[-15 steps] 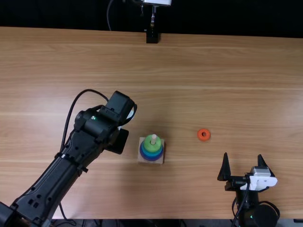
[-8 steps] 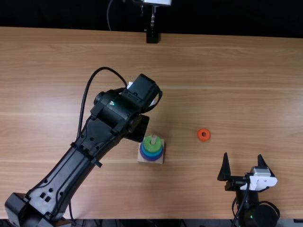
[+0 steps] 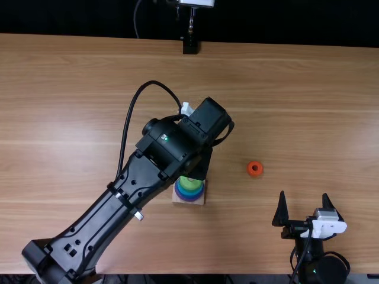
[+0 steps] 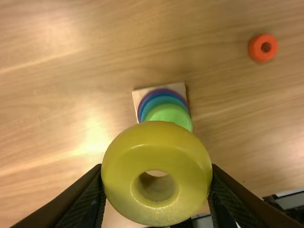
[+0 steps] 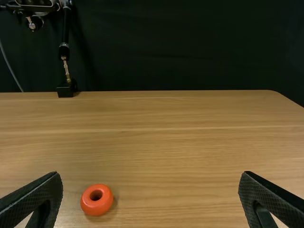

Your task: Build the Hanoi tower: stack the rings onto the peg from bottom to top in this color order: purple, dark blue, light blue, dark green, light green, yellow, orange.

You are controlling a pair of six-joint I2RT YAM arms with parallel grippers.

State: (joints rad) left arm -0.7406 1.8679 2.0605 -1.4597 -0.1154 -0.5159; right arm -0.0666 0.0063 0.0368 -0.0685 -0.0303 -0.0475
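Grasping a yellow ring (image 4: pixel 154 137), my left gripper (image 4: pixel 156 172) has its jaws closed on opposite sides of it. The ring is glossy, thick and rounded like a doughnut, its round hole facing the left wrist camera. It hangs above the table (image 4: pixel 57 118), close to the stack (image 4: pixel 168 114), which it partly covers in the left wrist view. If I lower it with the hole off the peg, it could catch on the tip and sit tilted; letting go too soon could drop it beside the wooden base (image 4: pixel 180 88). Pressing down while off-centre might also shove the base along.

The stack looks level: purple at the bottom, bands of blue above, bright light green on top; I cannot separate every shade. Well apart from it, a small orange ring (image 4: pixel 255 51) lies flat on the table. Beyond that, my right gripper (image 5: pixel 151 175) is spread wide, holding nothing.
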